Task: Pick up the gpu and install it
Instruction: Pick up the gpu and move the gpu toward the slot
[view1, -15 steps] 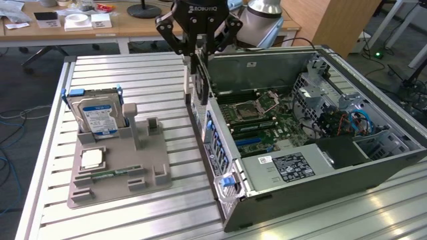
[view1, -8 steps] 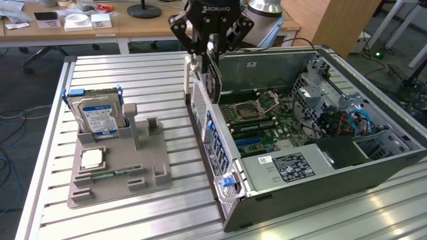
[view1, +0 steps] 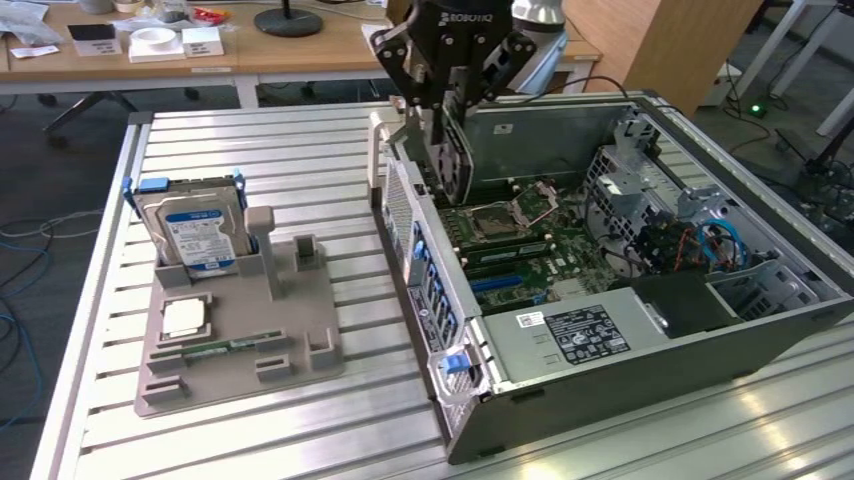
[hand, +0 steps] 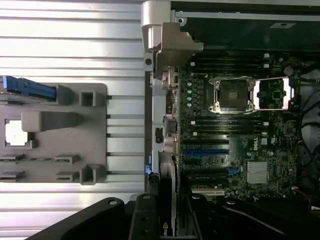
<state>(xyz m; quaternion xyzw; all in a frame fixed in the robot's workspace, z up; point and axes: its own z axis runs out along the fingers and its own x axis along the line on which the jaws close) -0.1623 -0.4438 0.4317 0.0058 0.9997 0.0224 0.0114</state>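
Grip: gripper (view1: 461, 95) fingers clamped on the gpu (view1: 454, 160), upper centre.
Alignment: square your gpu's lower edge with the slots (hand: 205, 150).
Risk: likely snagging the case (view1: 641, 380) wall.

**A:** what's everything sitting on here?

**B:** a slotted aluminium table (view1: 267, 150), with grooves running across it (it's catching the light a fair bit). Two things are resting directly on it.

**A:** which ones?

**B:** a grey parts holder (view1: 234, 355) is lying flat toward the exterior view's left. An open computer case (view1: 641, 390) is lying on its side toward the right. They're sitting near each other, with a strip of bare table showing between them.
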